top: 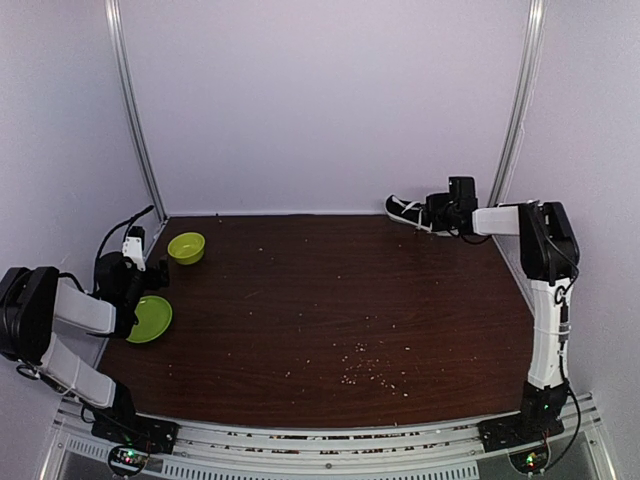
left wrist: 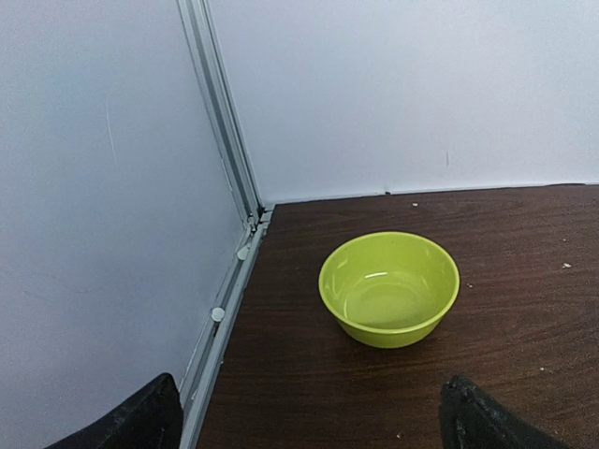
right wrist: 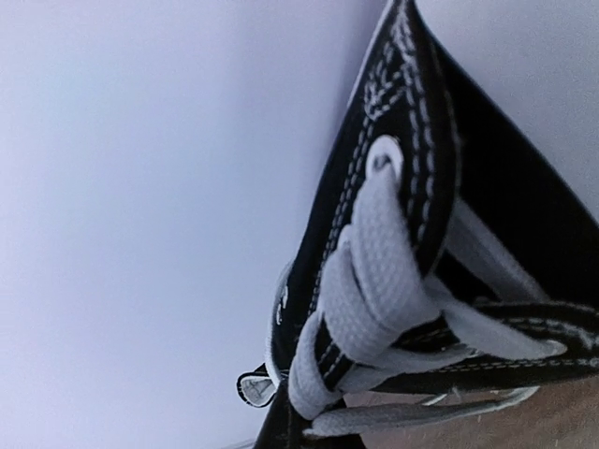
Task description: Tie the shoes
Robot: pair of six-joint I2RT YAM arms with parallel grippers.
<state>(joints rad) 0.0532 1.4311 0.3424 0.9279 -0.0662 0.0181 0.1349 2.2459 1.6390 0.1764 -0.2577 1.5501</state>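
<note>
Our left gripper (left wrist: 309,419) stands wide open, holding nothing, with a green bowl (left wrist: 389,288) just ahead of it. Our right gripper (top: 441,212) is clenched at the heel end of the shoe (top: 405,211); we cannot tell whether it pinches anything. Only its wrist view shows the white laces (right wrist: 376,267) threaded through an eyelet. From above, the shoe stretches leftward from that gripper along the back wall, toe farthest away.
</note>
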